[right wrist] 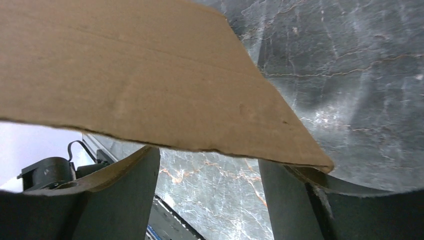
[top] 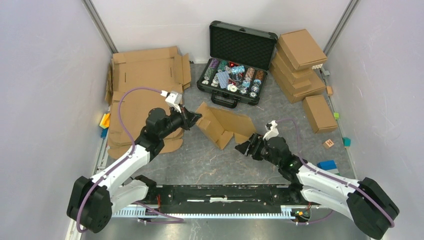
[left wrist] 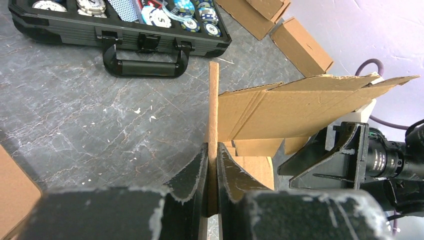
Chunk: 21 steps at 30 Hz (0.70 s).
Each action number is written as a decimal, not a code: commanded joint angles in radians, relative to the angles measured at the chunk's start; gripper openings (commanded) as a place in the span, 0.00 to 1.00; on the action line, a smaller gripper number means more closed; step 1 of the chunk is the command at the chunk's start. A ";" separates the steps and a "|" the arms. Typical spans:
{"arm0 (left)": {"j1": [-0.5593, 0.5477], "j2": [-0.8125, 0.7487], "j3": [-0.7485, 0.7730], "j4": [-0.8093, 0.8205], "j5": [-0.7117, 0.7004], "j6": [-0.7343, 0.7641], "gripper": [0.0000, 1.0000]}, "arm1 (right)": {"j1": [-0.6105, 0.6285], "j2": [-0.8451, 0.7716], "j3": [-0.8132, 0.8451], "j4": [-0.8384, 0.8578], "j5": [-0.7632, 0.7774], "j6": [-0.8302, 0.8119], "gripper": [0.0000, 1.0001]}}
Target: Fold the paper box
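- brown cardboard paper box (top: 222, 125), part folded, lies at mid desk (top: 200, 162), just in front of the black case (top: 242, 47).
- left fingers (left wrist: 194, 172) pressed together on an upright flap edge at the box's left end, pinching it.
- right fingers (right wrist: 127, 192) spread wide at the box's right end, a flap edge just at their tips, not clamped on it.
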State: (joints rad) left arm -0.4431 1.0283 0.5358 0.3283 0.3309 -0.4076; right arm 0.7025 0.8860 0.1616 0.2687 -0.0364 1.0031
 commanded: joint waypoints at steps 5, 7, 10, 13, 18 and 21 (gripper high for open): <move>-0.008 -0.030 -0.022 -0.045 -0.134 -0.050 0.14 | 0.104 0.062 0.003 0.198 0.166 0.131 0.72; -0.008 -0.025 -0.012 -0.081 -0.159 -0.053 0.14 | 0.109 0.078 0.015 0.192 0.181 0.118 0.72; -0.007 -0.031 -0.022 -0.091 -0.171 -0.054 0.13 | 0.112 0.126 0.051 0.183 0.190 0.094 0.72; -0.009 -0.055 -0.065 -0.066 -0.187 -0.060 0.13 | 0.124 0.190 0.079 0.193 0.217 0.099 0.72; -0.008 -0.090 -0.117 -0.030 -0.164 -0.055 0.13 | 0.141 0.315 0.158 0.217 0.228 0.085 0.71; -0.009 -0.129 -0.158 0.007 -0.150 -0.058 0.13 | 0.144 0.374 0.206 0.202 0.228 0.077 0.70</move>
State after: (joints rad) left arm -0.4473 0.9565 0.4194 0.2646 0.1669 -0.4328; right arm 0.8379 1.2057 0.2798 0.4316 0.1528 1.0946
